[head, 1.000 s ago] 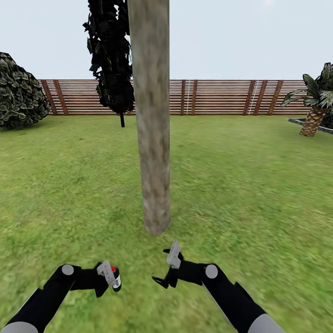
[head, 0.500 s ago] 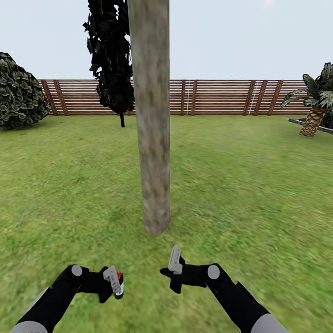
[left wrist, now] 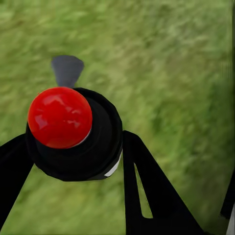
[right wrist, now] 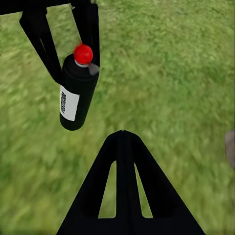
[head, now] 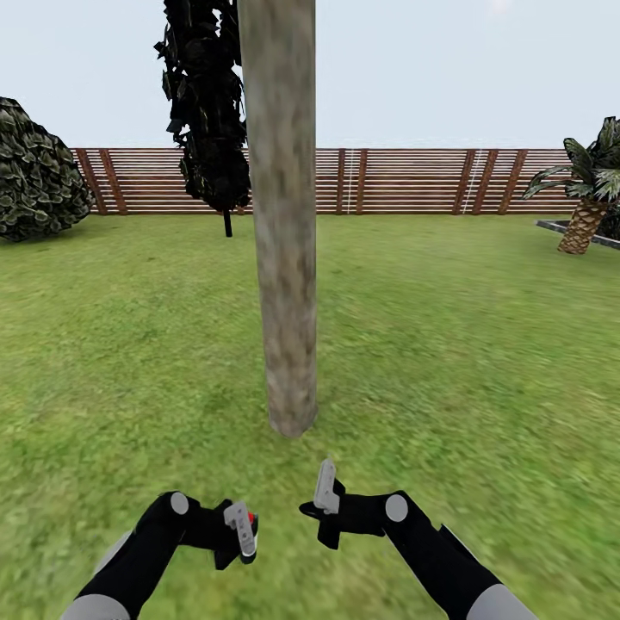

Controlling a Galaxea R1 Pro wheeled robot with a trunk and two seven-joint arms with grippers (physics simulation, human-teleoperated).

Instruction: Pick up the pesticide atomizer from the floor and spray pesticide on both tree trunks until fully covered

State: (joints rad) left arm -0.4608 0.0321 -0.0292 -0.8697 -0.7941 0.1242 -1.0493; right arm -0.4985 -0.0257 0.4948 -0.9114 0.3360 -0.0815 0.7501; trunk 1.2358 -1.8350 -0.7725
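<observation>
One tree trunk (head: 284,215), thick with mottled grey-brown bark, rises from the lawn straight ahead. Ragged dark foliage (head: 207,112) hangs just left of it. The pesticide atomizer (head: 251,522) is a small black can with a red top and a white label. My left gripper (head: 242,536) is shut on it, low and short of the trunk's base. In the left wrist view the red top (left wrist: 59,117) sits between two black fingers (left wrist: 147,196). The right wrist view shows the atomizer (right wrist: 77,95) upright above grass. My right gripper (head: 325,501) hovers beside it, shut and holding nothing.
A brown slat fence (head: 396,181) closes the back of the lawn. A round dark bush (head: 34,172) stands at the far left. A short palm (head: 590,202) grows at the far right by a grey paved edge (head: 573,231). Open grass (head: 465,344) surrounds the trunk.
My left arm has carried the atomizer to the right, toward the middle and closer to the right gripper. The right gripper has turned slightly and settled in place.
</observation>
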